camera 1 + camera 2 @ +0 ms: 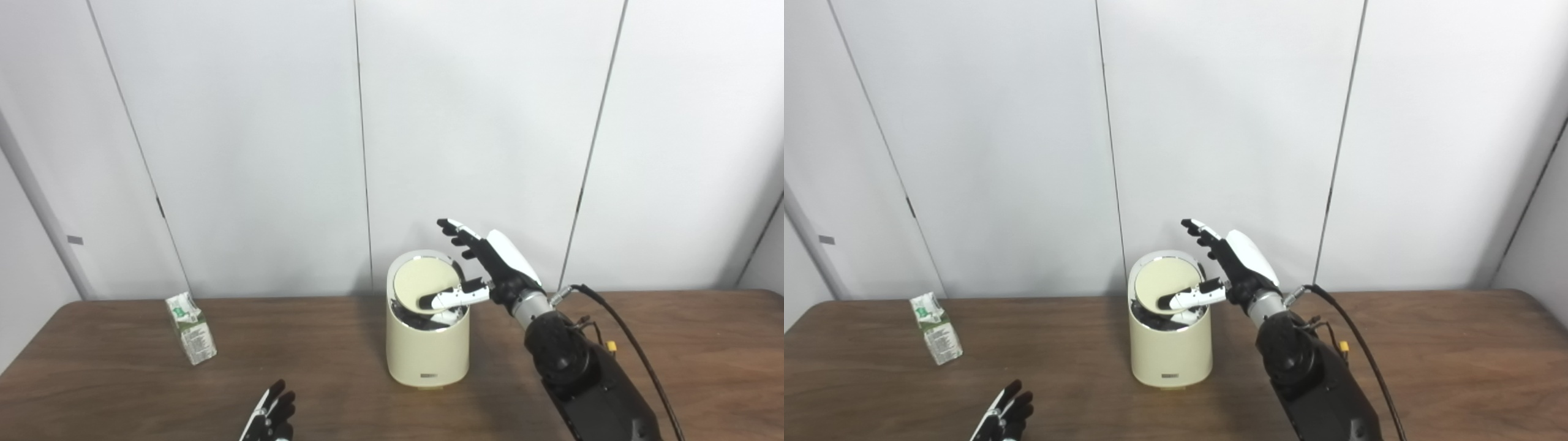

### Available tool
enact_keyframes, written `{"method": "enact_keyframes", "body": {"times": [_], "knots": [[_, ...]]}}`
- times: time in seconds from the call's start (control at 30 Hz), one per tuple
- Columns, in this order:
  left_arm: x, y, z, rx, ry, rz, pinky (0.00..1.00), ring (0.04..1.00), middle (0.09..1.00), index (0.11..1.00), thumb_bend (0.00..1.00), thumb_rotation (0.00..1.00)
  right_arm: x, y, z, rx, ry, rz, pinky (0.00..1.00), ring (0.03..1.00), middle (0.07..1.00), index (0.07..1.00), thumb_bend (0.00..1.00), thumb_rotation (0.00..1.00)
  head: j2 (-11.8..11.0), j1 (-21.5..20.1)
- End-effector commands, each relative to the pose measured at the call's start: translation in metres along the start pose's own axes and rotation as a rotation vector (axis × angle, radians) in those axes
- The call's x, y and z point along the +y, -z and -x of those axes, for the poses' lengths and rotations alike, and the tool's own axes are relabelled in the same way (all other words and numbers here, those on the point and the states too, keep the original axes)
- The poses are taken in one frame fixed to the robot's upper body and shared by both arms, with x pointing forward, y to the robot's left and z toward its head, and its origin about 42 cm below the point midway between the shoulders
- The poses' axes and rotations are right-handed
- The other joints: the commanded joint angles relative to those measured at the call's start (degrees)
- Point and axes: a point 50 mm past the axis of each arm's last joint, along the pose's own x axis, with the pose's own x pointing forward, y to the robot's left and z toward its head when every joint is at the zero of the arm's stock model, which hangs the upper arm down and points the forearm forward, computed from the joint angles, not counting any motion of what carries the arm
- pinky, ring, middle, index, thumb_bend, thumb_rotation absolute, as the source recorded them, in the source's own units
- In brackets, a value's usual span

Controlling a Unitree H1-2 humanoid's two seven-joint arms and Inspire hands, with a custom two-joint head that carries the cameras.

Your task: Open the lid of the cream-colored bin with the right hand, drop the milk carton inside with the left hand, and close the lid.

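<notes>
Nearest the camera, the left hand (269, 416) shows only its fingertips at the bottom edge of the table (122, 380). It holds nothing, and its fingers look loosely apart, though most of the hand is cut off.

Farther back on the left, the carton (191, 328) stands on the table, leaning a little, well apart from both hands and from the bin (427, 349). It has not been picked up.

The bin stands near the middle of the table. Its lid (424, 283) is tipped up at the near side, showing a dark gap into the bin below. The right hand (490, 269) reaches in from the right: its thumb (450, 299) lies across the lid's lower edge, seemingly pressing or propping it, while the fingers (459, 233) are spread wide above the far rim and grip nothing.

The risk appears to lie in that hold. The lid rests on the thumb alone, so it could slip off and swing back before the carton arrives. Too much push at the rim could slide or tip the light bin. The opening looks narrow, so the carton may catch on the lid or on the thumb. The leaning carton could also topple when the left hand reaches it.
</notes>
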Motion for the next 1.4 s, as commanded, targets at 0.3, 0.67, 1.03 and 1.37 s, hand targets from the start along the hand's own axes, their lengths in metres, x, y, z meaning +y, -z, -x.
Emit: {"method": "enact_keyframes", "body": {"times": [0.3,0.67,1.03,1.37], "knots": [[-0.008,0.017,0.02,0.081,-0.004,0.036,0.95,0.914,0.924,0.988,0.31,0.7,-0.008,-0.018,-0.004,-0.13,0.072,0.137,0.8,0.87,0.889,0.909,0.9,0.3,0.59,-0.36],[-0.004,0.014,0.023,0.077,-0.01,0.023,0.92,0.907,0.919,0.978,0.31,0.67,-0.009,-0.03,0.004,-0.221,0.067,0.389,0.86,0.914,0.909,0.934,0.9,0.23,1.23,-0.6],[0.0,0.012,0.027,0.069,0.0,0.0,0.93,0.904,0.921,0.978,0.29,0.64,-0.009,-0.032,0.009,-0.233,0.061,0.459,0.86,0.916,0.912,0.94,0.94,0.21,1.69,-0.59],[-0.001,0.007,0.029,0.078,0.004,0.003,0.93,0.906,0.922,0.98,0.28,0.62,-0.032,-0.041,0.015,-0.215,0.137,0.13,0.79,0.87,0.888,0.911,0.92,0.28,2.19,-0.24]]}}
